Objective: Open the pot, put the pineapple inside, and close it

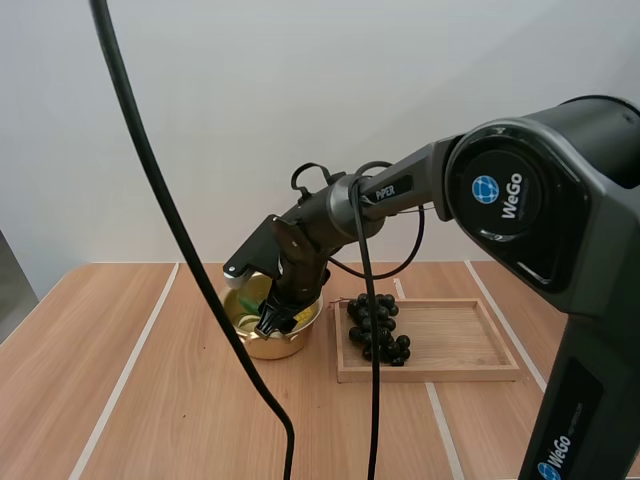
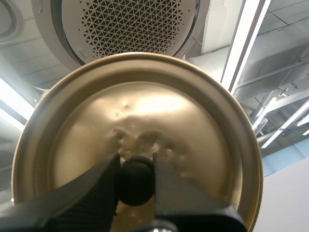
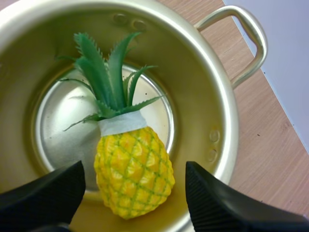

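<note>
Our right hand (image 3: 134, 170) hangs spread over the open pot (image 3: 226, 111). The pineapple (image 3: 133, 179) lies inside, leaves toward 9 o'clock, clear of both fingers. Our left hand (image 2: 136, 166) pinches the lid (image 2: 145, 111) by its knob (image 2: 136, 186). On the table (image 1: 150, 380), a tray (image 1: 455, 350) with grapes (image 1: 376, 325) sits at the pot's 3 o'clock.

A gold metal pot (image 1: 268, 343) is seen uncovered and upright on the tabletop, nearer the far edge than the near one and about midway between the left and right edges. A loop handle (image 3: 244, 46) is fixed at its rim. A pineapple (image 3: 133, 174), yellow with a white band and green leaves, is laid inside. The gold lid (image 2: 193, 125) is held apart by its black knob (image 2: 135, 182), pinched in the left gripper (image 2: 136, 166).
</note>
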Controlling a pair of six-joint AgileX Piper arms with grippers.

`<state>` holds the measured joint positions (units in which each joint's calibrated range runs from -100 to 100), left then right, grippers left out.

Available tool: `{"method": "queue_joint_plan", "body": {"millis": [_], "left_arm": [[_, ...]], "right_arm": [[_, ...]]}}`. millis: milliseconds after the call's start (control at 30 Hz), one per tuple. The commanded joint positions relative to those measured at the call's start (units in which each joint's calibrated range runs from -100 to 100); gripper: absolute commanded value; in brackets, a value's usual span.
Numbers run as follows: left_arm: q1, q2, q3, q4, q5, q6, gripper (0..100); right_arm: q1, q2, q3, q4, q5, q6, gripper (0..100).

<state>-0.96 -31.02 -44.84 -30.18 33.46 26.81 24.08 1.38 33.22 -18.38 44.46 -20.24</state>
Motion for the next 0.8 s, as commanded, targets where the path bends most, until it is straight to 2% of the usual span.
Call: {"method": "queue_joint_plan", "body": {"millis": [0,167,533,633,767], "left_arm": [[0.10,-0.1,-0.1,-0.4,-1.3,0.1,0],[0.10,-0.1,-0.1,-0.4,-1.1,0.1,0],[0.10,-0.1,-0.1,-0.4,-0.9,0.1,0],[0.10,-0.1,-0.1,-0.2,-0.9,0.1,0],[0.10,-0.1,-0.1,2.8,0.2,0.1,0]], "right_arm": [[0.2,-0.4,0.5,0.1,1.9,-0.2,100],[0.2,-3.4,0.5,-0.4,-1.6,-0.2,100],[0.0,-19.1,0.5,-0.8,-12.0,-0.1,100],[-1.3,-23.9,0.5,-0.8,-15.6,2.0,100],[-5.4,-30.1,0.5,-0.8,-19.1,5.1,100]]}}
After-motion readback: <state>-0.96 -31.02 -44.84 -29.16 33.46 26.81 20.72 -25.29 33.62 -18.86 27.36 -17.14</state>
